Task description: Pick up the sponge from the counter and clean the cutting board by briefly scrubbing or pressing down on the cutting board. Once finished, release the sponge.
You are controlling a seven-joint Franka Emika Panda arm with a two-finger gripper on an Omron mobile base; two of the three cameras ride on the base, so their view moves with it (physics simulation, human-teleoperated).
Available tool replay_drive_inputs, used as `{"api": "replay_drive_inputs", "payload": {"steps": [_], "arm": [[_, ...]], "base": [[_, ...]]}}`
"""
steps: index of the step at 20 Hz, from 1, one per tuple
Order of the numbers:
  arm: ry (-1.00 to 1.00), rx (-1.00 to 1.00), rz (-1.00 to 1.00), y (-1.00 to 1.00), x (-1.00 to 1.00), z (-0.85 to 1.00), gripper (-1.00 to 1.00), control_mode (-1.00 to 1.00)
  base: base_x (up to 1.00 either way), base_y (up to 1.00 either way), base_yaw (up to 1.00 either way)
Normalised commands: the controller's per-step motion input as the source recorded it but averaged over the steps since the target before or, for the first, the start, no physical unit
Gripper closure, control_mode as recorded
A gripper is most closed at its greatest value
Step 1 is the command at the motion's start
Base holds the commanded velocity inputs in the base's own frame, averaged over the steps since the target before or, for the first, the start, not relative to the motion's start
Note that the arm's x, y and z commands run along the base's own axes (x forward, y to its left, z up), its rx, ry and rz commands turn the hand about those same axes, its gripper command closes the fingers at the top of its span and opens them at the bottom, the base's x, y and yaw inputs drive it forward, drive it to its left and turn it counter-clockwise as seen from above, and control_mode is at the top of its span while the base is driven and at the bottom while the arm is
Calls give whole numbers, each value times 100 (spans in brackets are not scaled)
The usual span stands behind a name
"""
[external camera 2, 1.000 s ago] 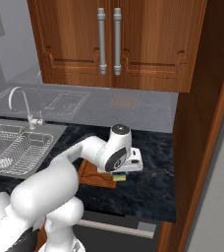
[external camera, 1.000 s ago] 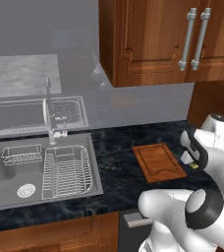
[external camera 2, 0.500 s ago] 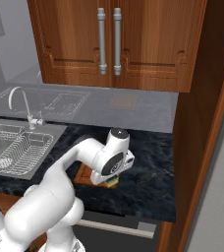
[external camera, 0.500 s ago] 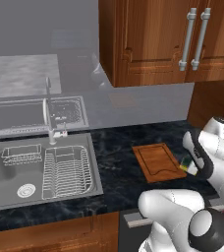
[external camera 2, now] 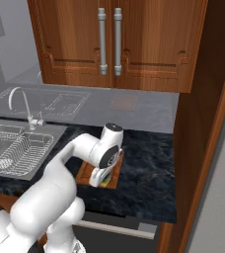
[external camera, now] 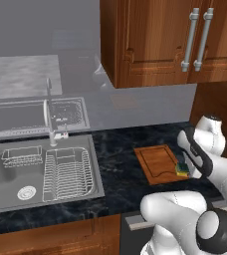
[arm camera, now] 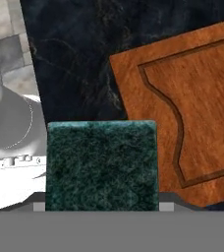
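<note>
Gripper (external camera: pixel 185 167) clamps sponge (arm camera: pixel 101 165) — over cutting board (arm camera: pixel 197 108).

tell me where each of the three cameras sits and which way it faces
Left base view: behind the arm on its left, looking forward and down at the counter and sink; the arm rises at lower right.
Right base view: behind on its right; the arm rises at lower left.
Hand view: on the hand, looking along the gripper at the sponge.
All three share the cutting board.
</note>
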Motion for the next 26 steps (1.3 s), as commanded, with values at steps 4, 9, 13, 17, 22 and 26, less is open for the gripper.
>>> {"api": "replay_drive_inputs", "payload": {"steps": [4,9,13,17,22,26], "arm": [[3,0,27,0,13,-17,100,-100],[0,0,16,0,13,-17,100,-100],[0,0,2,1,10,-15,100,-100],[0,0,0,7,12,-16,100,-100],[0,0,0,3,13,-22,100,-100],[0,0,0,0,15,-25,100,-100]], "base": [[0,0,0],[0,0,0],[0,0,0],[0,0,0],[0,0,0],[0,0,0]]}}
